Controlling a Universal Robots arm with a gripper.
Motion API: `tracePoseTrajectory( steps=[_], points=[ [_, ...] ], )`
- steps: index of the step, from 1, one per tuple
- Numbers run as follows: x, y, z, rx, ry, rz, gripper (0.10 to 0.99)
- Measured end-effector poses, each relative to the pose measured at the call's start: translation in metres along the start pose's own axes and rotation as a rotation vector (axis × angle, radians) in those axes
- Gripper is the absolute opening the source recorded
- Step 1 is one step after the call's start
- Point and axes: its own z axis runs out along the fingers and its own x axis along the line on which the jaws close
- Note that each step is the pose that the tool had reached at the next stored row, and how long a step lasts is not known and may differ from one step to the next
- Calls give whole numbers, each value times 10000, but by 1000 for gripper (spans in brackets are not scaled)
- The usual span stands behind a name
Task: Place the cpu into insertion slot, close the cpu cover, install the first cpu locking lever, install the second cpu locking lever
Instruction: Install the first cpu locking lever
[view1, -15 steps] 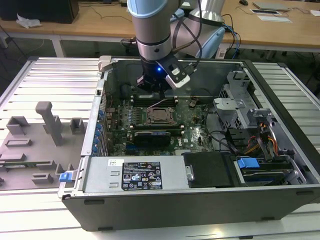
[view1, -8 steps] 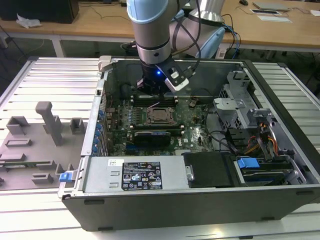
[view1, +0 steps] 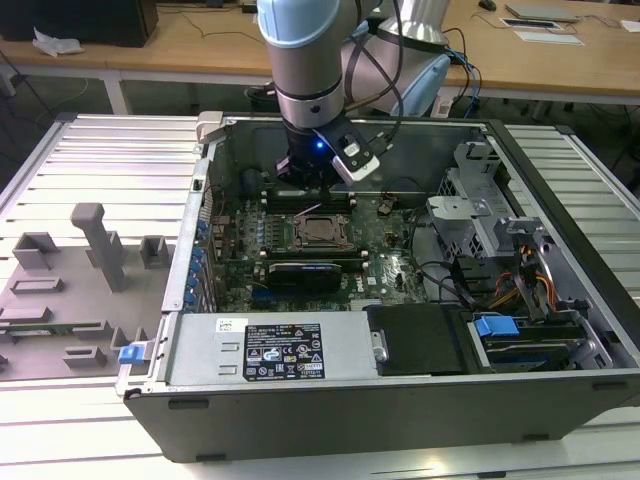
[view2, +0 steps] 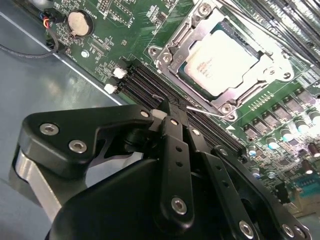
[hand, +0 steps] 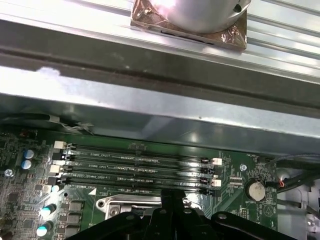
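- Expansion card (view1: 305, 270): long and black, lying across the board nearest you.
- Cpu (view2: 222, 60): seated in the insertion slot (view1: 322, 232), just beyond the card. The cpu cover (view2: 235, 92) is down over its edges. Likely light, rigid and delicate underneath, so handle it by the edges only.
- Locking lever (view2: 207, 111): a thin wire rod along the slot's far side. Probably springy and slick, and best worked at its free end.
- Gripper (view2: 167, 107): fingers pressed together with nothing seen between them. The tip sits just beside the lever's end, though you cannot tell whether it touches.
- Memory slots (hand: 135, 167): under the gripper, running parallel to the far case wall.
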Motion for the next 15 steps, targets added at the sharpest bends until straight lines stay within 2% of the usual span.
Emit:
tracePoseTrajectory(
  steps=[6, 12, 15],
  points=[
    [-8, 22, 42, 22, -18, 92, 106],
    [-7, 27, 45, 29, -28, 117, 106],
    [-4, 24, 59, 138, -172, 216, 106]
  ],
)
